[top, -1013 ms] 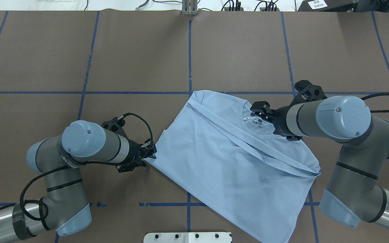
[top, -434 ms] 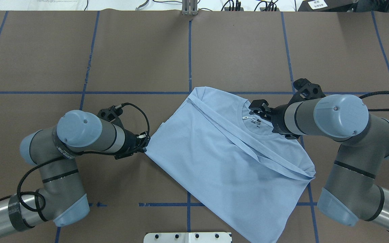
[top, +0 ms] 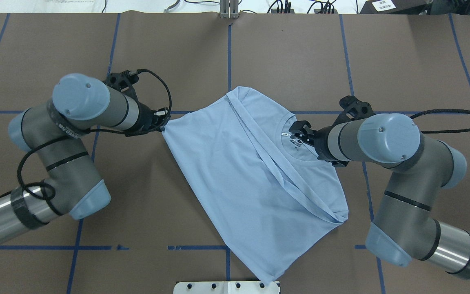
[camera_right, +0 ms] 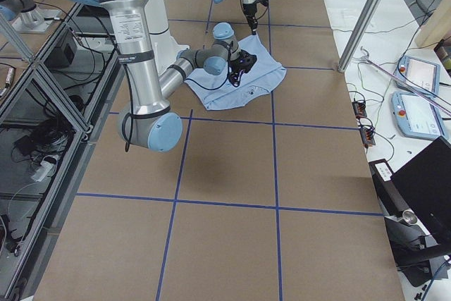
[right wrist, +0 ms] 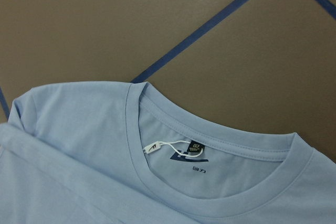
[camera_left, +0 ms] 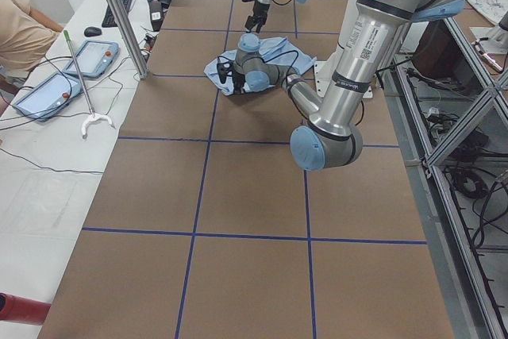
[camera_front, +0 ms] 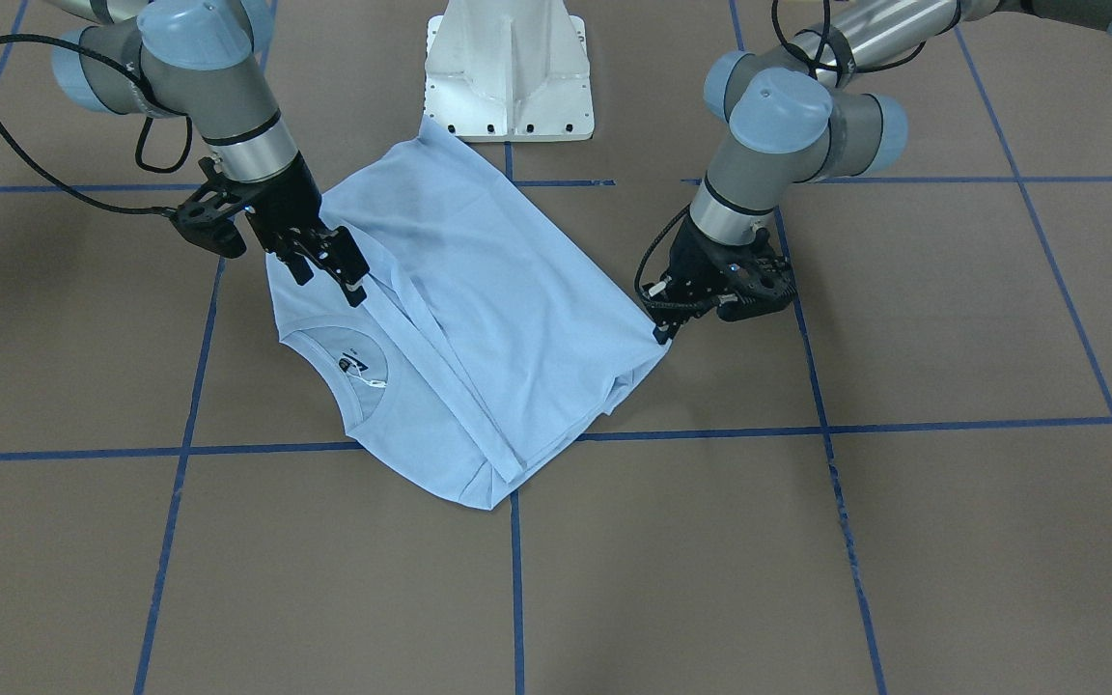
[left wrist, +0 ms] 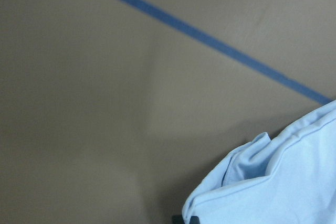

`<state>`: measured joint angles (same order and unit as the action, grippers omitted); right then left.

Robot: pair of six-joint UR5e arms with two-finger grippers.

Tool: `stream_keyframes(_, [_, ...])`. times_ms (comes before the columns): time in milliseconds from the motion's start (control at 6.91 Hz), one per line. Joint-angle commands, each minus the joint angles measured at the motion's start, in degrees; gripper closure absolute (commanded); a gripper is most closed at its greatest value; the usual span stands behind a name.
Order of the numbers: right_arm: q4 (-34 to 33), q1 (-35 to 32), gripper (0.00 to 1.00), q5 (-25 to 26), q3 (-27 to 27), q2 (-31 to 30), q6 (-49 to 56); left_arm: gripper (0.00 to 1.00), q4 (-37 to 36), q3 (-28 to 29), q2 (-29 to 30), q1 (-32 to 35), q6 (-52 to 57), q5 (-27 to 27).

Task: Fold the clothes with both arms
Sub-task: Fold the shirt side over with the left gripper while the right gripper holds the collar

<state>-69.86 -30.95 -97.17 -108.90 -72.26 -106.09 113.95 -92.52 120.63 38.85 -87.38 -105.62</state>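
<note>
The light blue T-shirt [top: 235,171] lies partly folded on the tabletop [top: 157,61], stretched between the two sets of fingers. The left fingers [camera_front: 660,323] are pinched closed on one corner of it, with the cloth bunched right at their tips. The right fingers [camera_front: 348,280] stand spread and grip nothing that shows. Their tips are low over the shoulder, and the collar [right wrist: 134,129] and neck tag [right wrist: 152,149] lie just ahead of them.

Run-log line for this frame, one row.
left gripper: shut on T-shirt corner | right gripper: over shoulder beside collar, grip unclear | T-shirt: partly folded, on table
</note>
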Motion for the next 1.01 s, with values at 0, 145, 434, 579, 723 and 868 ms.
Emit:
stream_keyframes(0, [0.16, 1.23, 0.00, 2.14, 1.67, 2.21, 0.09, 1.00, 5.36, 17.72, 13.00, 4.20, 1.42, 4.60])
stream_keyframes(145, [0.43, 1.33, 0.00, 2.24, 1.76, 2.30, 0.18, 1.00, 14.72, 27.30, 16.18, 5.87, 1.42, 4.90])
stream_keyframes(434, [0.43, 1.94, 0.00, 2.33, 1.76, 2.39, 0.18, 1.00, 24.27, 41.42, 23.23, 6.41, 1.77, 8.58])
stream_keyframes(579, [0.43, 2.12, 0.00, 2.25, 1.58, 2.30, 0.27, 0.42, 24.83, 41.37, 23.33, 6.24, 1.69, 8.42])
stream_keyframes(723, [0.25, 4.29, 0.00, 2.16, 1.76, 2.30, 2.36, 0.36, 26.05, 36.93, 21.59, 5.71, 1.34, 8.16])
stream_keyframes(868, [-0.18, 6.58, 0.00, 2.24, 1.06, 2.39, 6.82, 0.36, 25.63, 25.14, 14.27, 5.27, 1.07, 4.85])
